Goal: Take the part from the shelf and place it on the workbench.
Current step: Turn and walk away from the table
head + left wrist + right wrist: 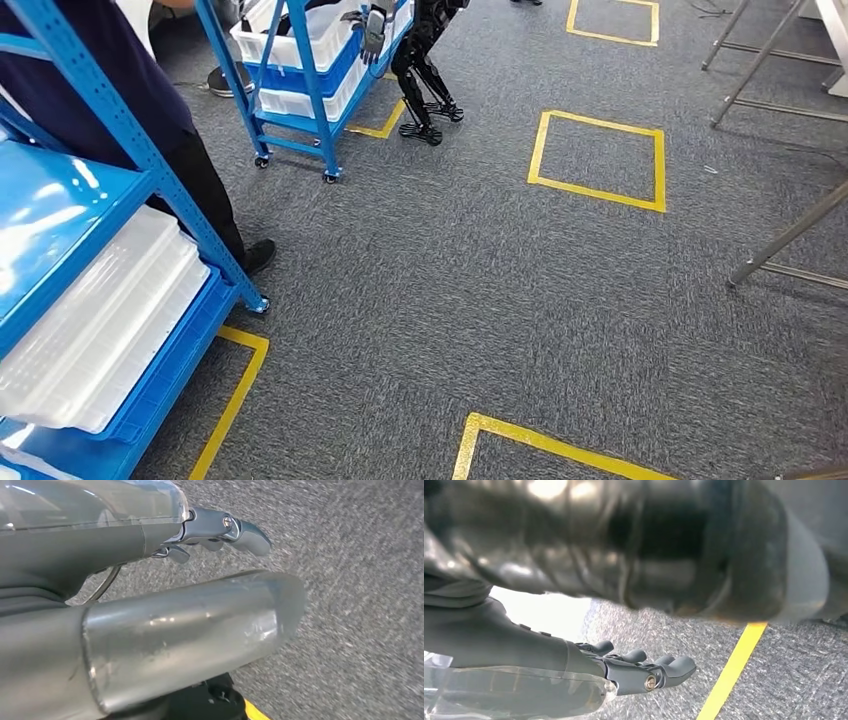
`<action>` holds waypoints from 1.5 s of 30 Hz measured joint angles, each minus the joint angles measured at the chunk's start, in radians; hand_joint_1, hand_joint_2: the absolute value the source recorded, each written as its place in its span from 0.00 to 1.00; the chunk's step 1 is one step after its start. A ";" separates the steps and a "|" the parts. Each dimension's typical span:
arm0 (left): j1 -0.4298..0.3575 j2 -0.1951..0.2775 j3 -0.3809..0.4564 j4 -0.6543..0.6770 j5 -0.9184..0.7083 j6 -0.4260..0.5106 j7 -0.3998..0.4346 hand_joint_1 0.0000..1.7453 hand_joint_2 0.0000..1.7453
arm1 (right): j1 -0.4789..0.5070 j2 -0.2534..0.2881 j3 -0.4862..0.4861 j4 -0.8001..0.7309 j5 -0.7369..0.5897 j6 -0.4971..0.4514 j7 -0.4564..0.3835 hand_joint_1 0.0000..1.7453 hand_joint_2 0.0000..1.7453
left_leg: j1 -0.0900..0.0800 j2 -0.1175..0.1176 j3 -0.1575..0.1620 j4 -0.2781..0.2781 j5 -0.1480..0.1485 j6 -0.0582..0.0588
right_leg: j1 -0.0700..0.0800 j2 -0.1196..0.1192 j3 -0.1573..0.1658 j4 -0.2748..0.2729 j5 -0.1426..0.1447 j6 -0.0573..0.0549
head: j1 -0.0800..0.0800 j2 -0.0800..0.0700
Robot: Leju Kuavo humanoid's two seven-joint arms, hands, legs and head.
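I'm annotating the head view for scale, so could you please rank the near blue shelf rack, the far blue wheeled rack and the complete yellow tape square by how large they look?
Largest to smallest as they look:
1. Near blue shelf rack, cut off by the frame and closest to the camera, so nearness inflates it.
2. Far blue wheeled rack.
3. Complete yellow tape square, not much smaller than the far rack.

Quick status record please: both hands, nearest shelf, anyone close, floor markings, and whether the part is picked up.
left hand: hangs over grey carpet, fingers lightly curled, holding nothing
right hand: hangs over carpet beside yellow tape, holding nothing
near shelf: blue rack at left, white trays on it
far shelf: blue wheeled rack with white bins
person: stands behind near shelf, dark clothes
second robot: by far shelf
floor marks: yellow tape squares
part: not in either hand
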 joint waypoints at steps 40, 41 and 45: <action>-0.001 -0.003 0.001 0.000 0.003 0.008 0.003 0.00 0.00 | 0.002 -0.002 -0.001 0.001 0.002 0.001 0.000 0.00 0.00 | 0.004 -0.083 -0.001 0.000 0.013 0.008 | -0.013 0.100 -0.115 0.220 -0.061 0.013 | -0.001 0.000; -0.001 -0.004 0.001 0.000 0.003 0.008 0.003 0.00 0.00 | 0.003 -0.002 -0.001 0.001 0.003 0.001 0.000 0.00 0.00 | 0.005 -0.097 -0.001 0.003 0.011 0.005 | -0.017 0.116 -0.088 0.149 -0.019 0.012 | -0.001 0.000; -0.003 -0.005 0.001 0.000 0.003 0.008 0.003 0.00 0.00 | 0.004 -0.002 -0.001 0.001 0.007 0.001 -0.001 0.00 0.00 | 0.004 -0.138 -0.017 0.016 0.008 -0.019 | -0.019 0.176 -0.037 0.013 0.026 0.004 | -0.002 0.000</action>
